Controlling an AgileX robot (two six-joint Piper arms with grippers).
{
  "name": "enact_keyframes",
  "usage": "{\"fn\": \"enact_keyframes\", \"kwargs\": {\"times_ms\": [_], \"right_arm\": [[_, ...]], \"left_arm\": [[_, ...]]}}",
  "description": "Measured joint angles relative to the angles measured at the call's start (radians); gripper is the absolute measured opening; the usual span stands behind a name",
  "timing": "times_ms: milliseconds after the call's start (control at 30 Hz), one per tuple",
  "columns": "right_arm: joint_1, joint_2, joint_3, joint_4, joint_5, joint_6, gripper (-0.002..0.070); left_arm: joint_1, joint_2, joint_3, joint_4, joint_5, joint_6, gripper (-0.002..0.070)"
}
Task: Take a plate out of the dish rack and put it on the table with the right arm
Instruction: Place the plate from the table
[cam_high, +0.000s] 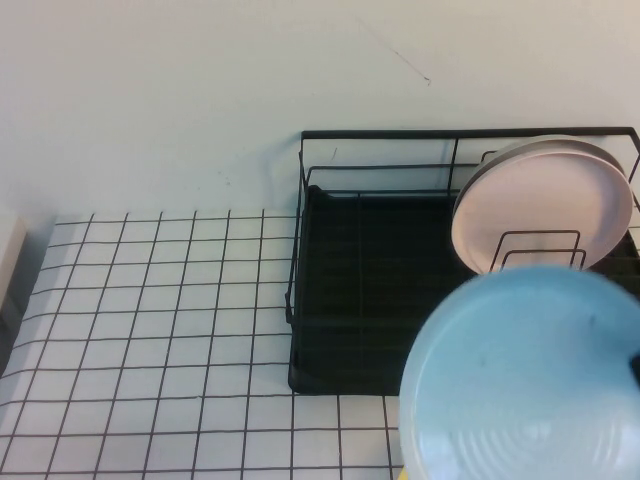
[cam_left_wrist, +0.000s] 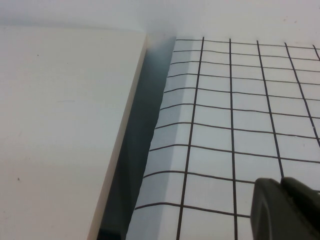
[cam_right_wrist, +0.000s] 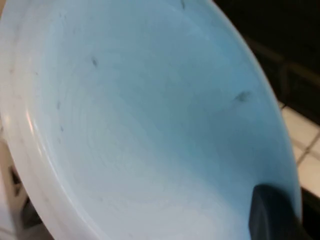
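The light blue plate (cam_high: 525, 380) is lifted out of the dish rack (cam_high: 370, 290) and hangs tilted over the rack's front right corner and the table (cam_high: 150, 330). It fills the right wrist view (cam_right_wrist: 130, 125). My right gripper (cam_high: 635, 368) is shut on the plate's right rim. One black finger (cam_right_wrist: 272, 215) lies on the plate's face and the other is hidden behind it. My left gripper (cam_left_wrist: 281, 184) is shut and empty, low over the grid table (cam_left_wrist: 225, 100), out of the high view.
A pale pink plate (cam_high: 545, 205) stands upright in the wire loops at the rack's back right. A yellow sliver (cam_high: 401, 474) shows under the blue plate. A beige block (cam_left_wrist: 65, 125) lies along the table's left edge (cam_high: 10, 250).
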Motion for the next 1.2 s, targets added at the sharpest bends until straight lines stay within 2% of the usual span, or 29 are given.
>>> {"fn": "enact_keyframes", "kwargs": {"times_ms": [100,300,600,700,833,933,1067,1200], "right_arm": [[0.0,0.0,0.183,0.044,-0.046,-0.061,0.0033],[0.0,0.0,0.44,0.08,-0.353,-0.162,0.0033],[0.0,0.058,0.502,0.21,-0.435,-0.385,0.005],[0.0,0.099,0.502,0.272,-0.431,-0.461,0.0126],[0.0,0.143,0.502,0.304,-0.431,-0.512,0.0335],[0.0,0.159,0.488,0.292,-0.433,-0.516,0.0447],[0.0,0.161,0.417,0.193,-0.382,-0.449,0.0496],[0.0,0.161,0.301,0.018,-0.245,-0.249,0.049]], "left_arm": [[0.0,0.0,0.0,0.0,0.0,0.0,-0.0003],[0.0,0.0,0.0,0.0,0.0,0.0,-0.0003],[0.0,0.0,0.0,0.0,0.0,0.0,-0.0003],[0.0,0.0,0.0,0.0,0.0,0.0,-0.0003],[0.0,0.0,0.0,0.0,0.0,0.0,-0.0003],[0.0,0.0,0.0,0.0,0.0,0.0,-0.0003],[0.0,0.0,0.0,0.0,0.0,0.0,-0.0003],[0.0,0.0,0.0,0.0,0.0,0.0,-0.0003]]}}
